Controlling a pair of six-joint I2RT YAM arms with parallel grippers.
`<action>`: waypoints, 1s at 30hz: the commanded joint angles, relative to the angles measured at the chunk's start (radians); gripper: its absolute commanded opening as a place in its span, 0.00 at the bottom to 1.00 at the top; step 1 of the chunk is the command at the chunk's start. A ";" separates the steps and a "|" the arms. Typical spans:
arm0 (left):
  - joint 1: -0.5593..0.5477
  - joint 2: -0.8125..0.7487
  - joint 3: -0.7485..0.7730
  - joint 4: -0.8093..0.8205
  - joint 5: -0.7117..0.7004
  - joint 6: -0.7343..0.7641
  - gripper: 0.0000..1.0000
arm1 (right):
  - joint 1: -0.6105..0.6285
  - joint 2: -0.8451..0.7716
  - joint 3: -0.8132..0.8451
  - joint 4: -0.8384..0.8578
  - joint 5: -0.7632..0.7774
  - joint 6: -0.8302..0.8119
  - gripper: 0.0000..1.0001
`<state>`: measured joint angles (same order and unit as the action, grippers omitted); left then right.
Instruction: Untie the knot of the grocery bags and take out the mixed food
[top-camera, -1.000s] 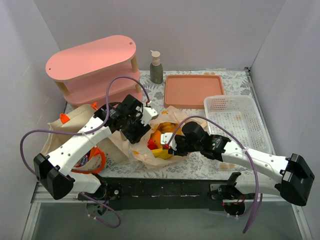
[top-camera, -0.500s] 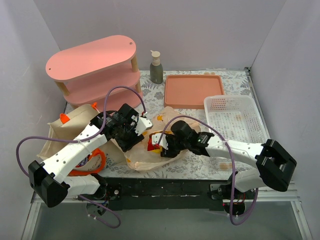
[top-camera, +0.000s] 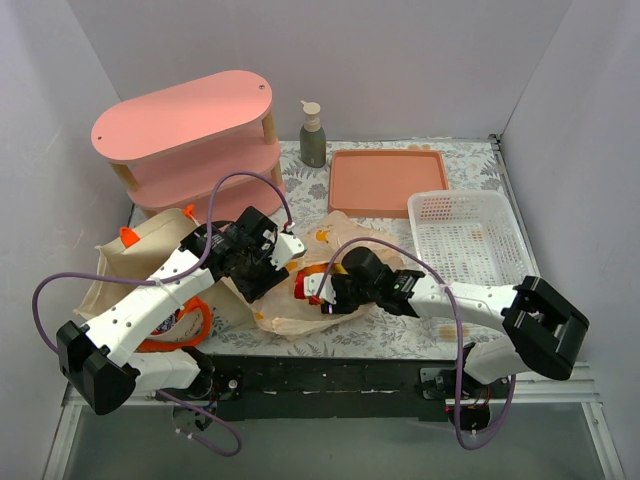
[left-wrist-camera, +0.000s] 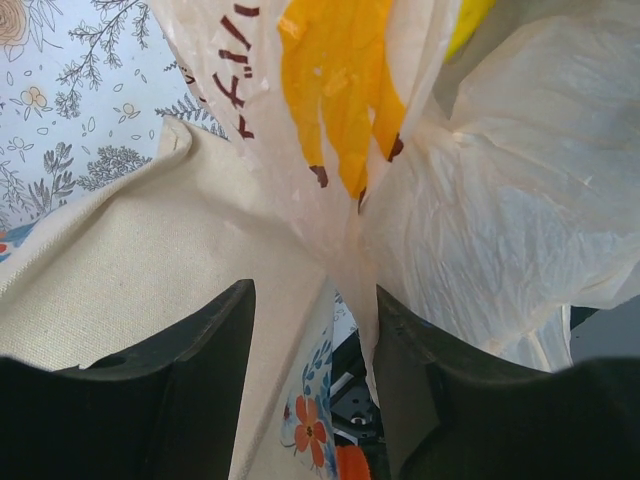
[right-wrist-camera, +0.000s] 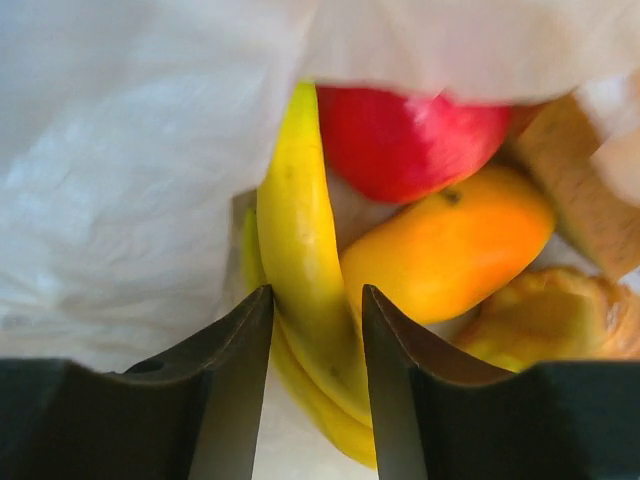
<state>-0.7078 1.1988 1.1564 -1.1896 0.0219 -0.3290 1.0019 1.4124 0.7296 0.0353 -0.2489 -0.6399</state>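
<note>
Inside the plastic bag (right-wrist-camera: 120, 200), the right gripper (right-wrist-camera: 317, 295) pinches a banana (right-wrist-camera: 300, 240) between its fingers. An apple (right-wrist-camera: 410, 140), orange fruit (right-wrist-camera: 445, 255) and pastry (right-wrist-camera: 550, 320) lie just beyond. The left gripper (left-wrist-camera: 315, 290) has its fingers spread astride the bag's edge, with the tote (left-wrist-camera: 150, 270) beside them.

No text can be read. The tan plastic bag (left-wrist-camera: 500, 230) carries dark brown strokes of print beside an orange shape, cut off and illegible. The canvas tote (top-camera: 140, 255) has colourful print, too small to read.
</note>
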 joint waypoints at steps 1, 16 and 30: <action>0.002 -0.018 0.005 0.016 -0.008 0.011 0.48 | -0.006 -0.039 -0.073 -0.071 0.069 -0.066 0.48; 0.002 -0.016 -0.008 0.062 -0.076 0.012 0.49 | -0.022 -0.194 0.290 -0.423 -0.081 -0.070 0.01; 0.002 -0.002 -0.052 0.130 -0.073 -0.045 0.68 | -0.065 -0.346 0.510 -0.469 -0.213 0.084 0.01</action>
<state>-0.7086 1.2045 1.1053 -1.0889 -0.0418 -0.3485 0.9565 1.1049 1.1236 -0.4850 -0.4221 -0.6403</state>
